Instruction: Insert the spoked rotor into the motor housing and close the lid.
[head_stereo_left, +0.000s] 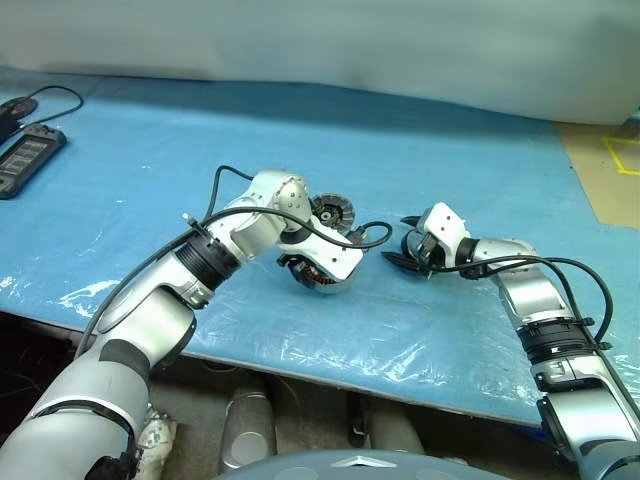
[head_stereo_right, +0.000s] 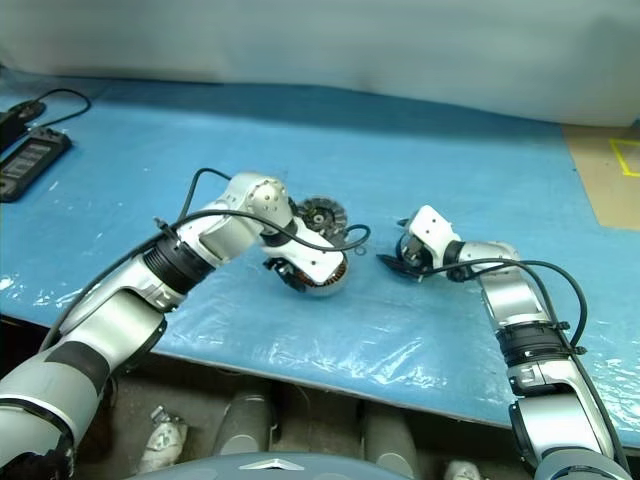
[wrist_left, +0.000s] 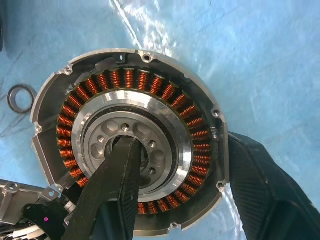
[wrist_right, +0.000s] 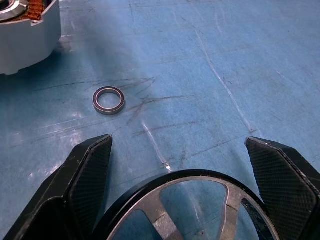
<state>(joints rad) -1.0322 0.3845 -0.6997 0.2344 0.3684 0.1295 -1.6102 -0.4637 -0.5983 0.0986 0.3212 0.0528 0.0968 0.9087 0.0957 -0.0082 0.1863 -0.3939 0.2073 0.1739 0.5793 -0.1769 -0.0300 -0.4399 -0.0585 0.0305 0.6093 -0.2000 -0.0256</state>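
Note:
My left gripper (head_stereo_left: 310, 272) is shut on the motor housing (wrist_left: 130, 80), a round disc with copper windings around a silver centre. One finger (wrist_left: 117, 170) sits in its central bore and the other is outside the rim. The housing is held tilted just above the blue table. To its right, my right gripper (wrist_right: 178, 142) stands wide, with the black-rimmed spoked rotor (wrist_right: 200, 195) between its fingers, rim against both pads. A grey finned disc (head_stereo_left: 325, 212) lies behind the left hand; I cannot tell whether it is the lid.
A small dark ring (wrist_right: 109, 100) lies on the blue table sheet (head_stereo_left: 450, 150) between the housing and the right gripper. Two black devices with a cable (head_stereo_left: 25, 150) sit at the far left. The table's front edge (head_stereo_left: 330, 375) runs close below both hands.

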